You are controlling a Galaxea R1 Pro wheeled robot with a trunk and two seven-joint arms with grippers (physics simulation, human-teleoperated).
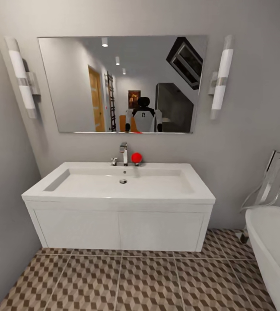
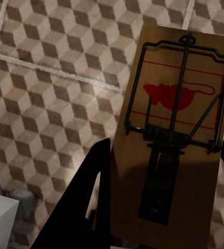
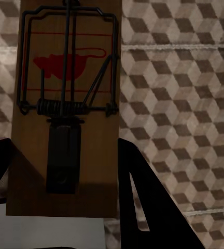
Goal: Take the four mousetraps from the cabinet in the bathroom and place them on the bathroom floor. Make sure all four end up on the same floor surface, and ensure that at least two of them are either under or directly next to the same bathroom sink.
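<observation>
My left gripper [image 2: 166, 145] is shut on a mousetrap [image 2: 174, 104], a brown board with a red mouse print and a dark wire bar, held above the cube-patterned bathroom floor [image 2: 44, 88]. A second mousetrap [image 3: 65, 78] sits between the fingers of my right gripper [image 3: 63, 142], also shut, over the same tiles [image 3: 179, 93]. In the head view the white sink [image 1: 118, 183] with its chrome tap [image 1: 123, 153] tops a white vanity straight ahead, with bathroom floor [image 1: 127, 280] in front of it. The cabinet is out of view.
A white bathtub [image 1: 272, 250] juts in at the right, with a chrome bath tap behind it. A grey wall closes the left side. A red ball [image 1: 136, 158] sits by the tap. A mirror [image 1: 122, 84] hangs above the sink.
</observation>
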